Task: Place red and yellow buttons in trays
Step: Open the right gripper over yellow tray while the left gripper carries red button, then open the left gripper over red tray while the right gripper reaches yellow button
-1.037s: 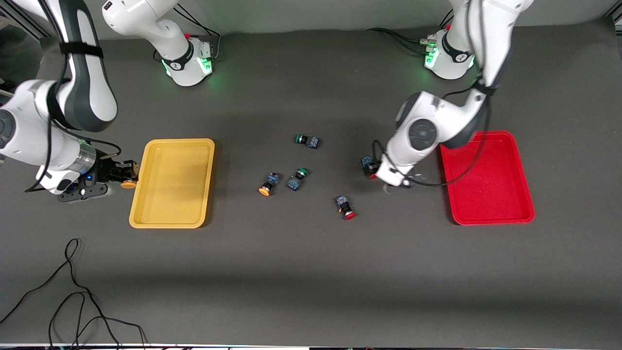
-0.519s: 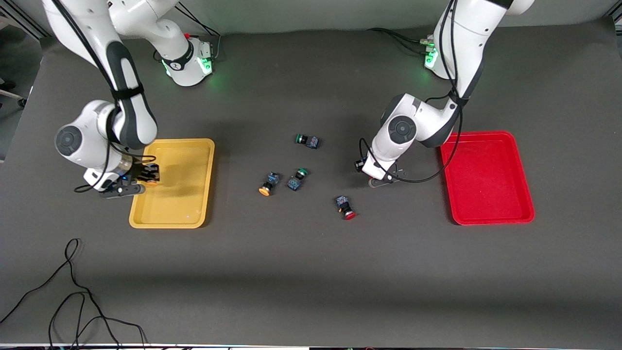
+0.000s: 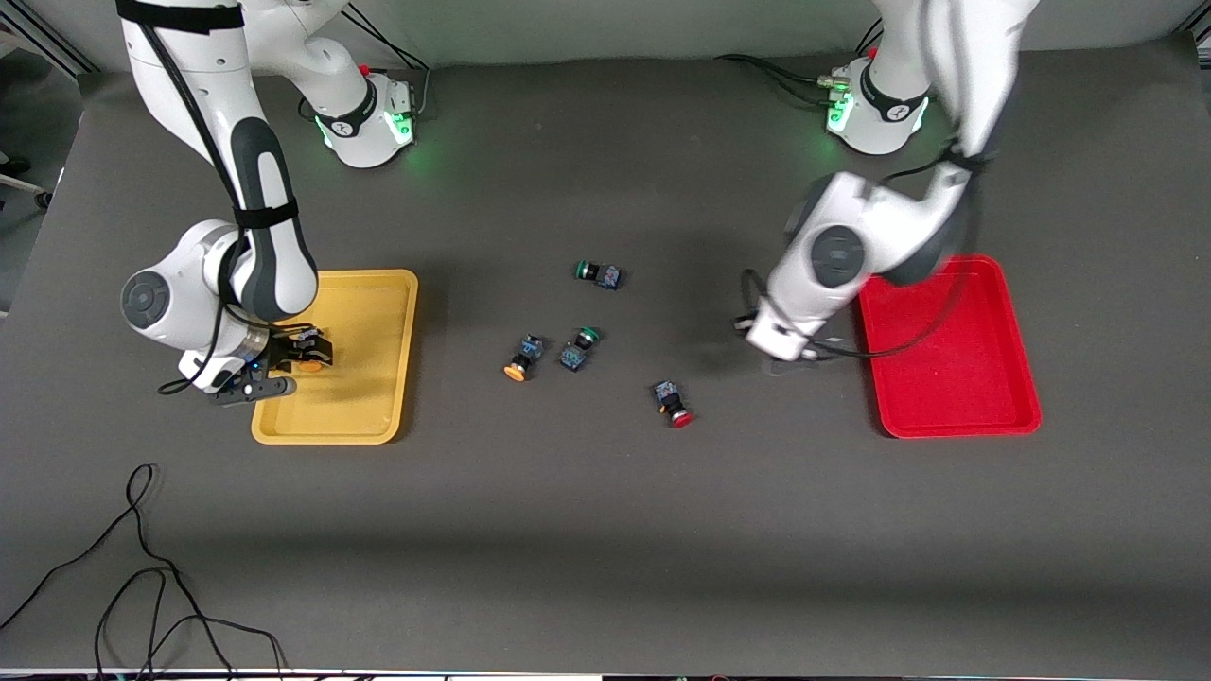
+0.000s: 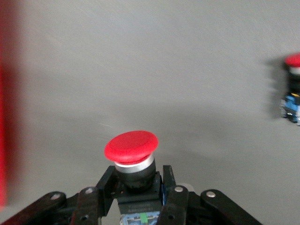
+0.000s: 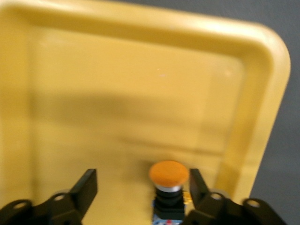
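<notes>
My right gripper [image 3: 307, 355] is open over the yellow tray [image 3: 378, 284], at the tray's edge toward the right arm's end of the table. A yellow-capped button [image 5: 168, 173] lies in that tray [image 5: 262, 56] between the spread fingers of the right gripper [image 5: 143, 187], close to one finger. My left gripper [image 4: 138, 177] is shut on a red-capped button [image 4: 131, 145] and holds it over the table beside the red tray [image 3: 956, 430]. In the front view the left wrist [image 3: 783, 340] hides that button. A second red button [image 3: 674, 405] and a second yellow button [image 3: 517, 369] lie on the table between the trays.
Two green-capped buttons [image 3: 579, 345] [image 3: 598, 273] lie mid-table near the yellow one. The loose red button also shows in the left wrist view [image 4: 293, 84]. A black cable [image 3: 142, 586] lies at the table's near corner toward the right arm's end.
My right gripper carried the yellow button from beside the yellow tray to over it and opened. My left gripper shut on a red button and moved toward the red tray.
</notes>
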